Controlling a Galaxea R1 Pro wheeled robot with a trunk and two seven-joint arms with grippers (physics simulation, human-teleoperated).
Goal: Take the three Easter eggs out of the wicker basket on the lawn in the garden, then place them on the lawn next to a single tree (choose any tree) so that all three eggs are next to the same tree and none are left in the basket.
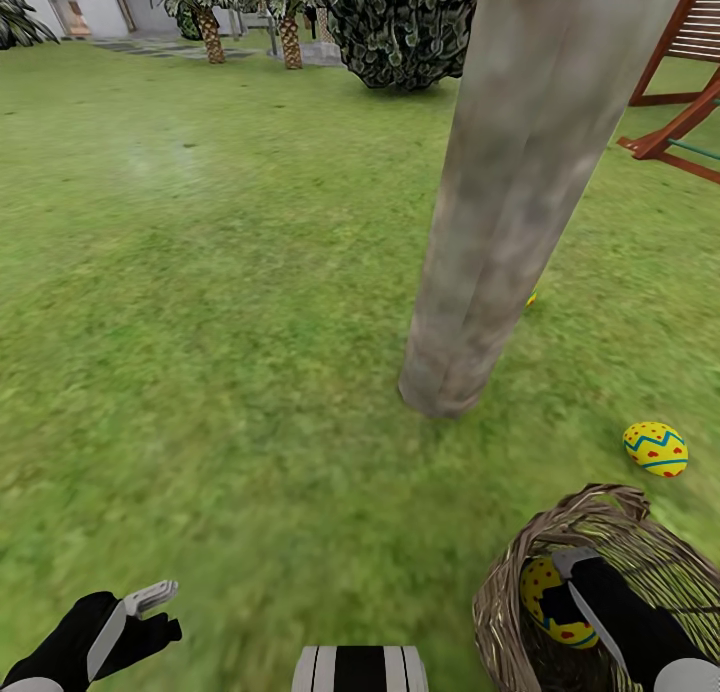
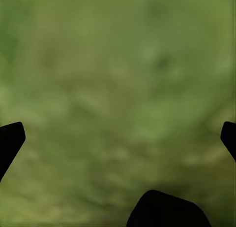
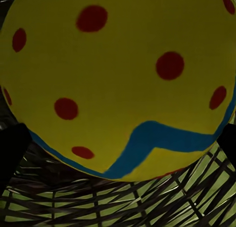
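The thick, grey-brown mottled tree trunk [image 1: 510, 192] is being taken as the landmark, rising from the mottled green lawn [image 1: 220, 302]. 1 yellow Easter egg with teal zigzag bands and red dots [image 1: 655, 448] is lying on the grass near the trunk's base, on the robot's right. A sliver of yellow [image 1: 531, 298] is showing just behind the trunk; what it is cannot be told. The round, open-weave brown wicker basket [image 1: 520, 592] is standing nearer the robot than the trunk, to the right. Inside it, another yellow dotted egg [image 1: 545, 592] [image 3: 123, 79] is lying against the weave, and the right gripper [image 1: 580, 572] is being lowered over it; its dark fingers [image 3: 12, 148] are flanking the egg, but whether contact is being made cannot be told. The left gripper [image 1: 150, 602] is hovering over bare grass, well to the left of the trunk, its fingers [image 2: 11, 138] spread wide and holding nothing.
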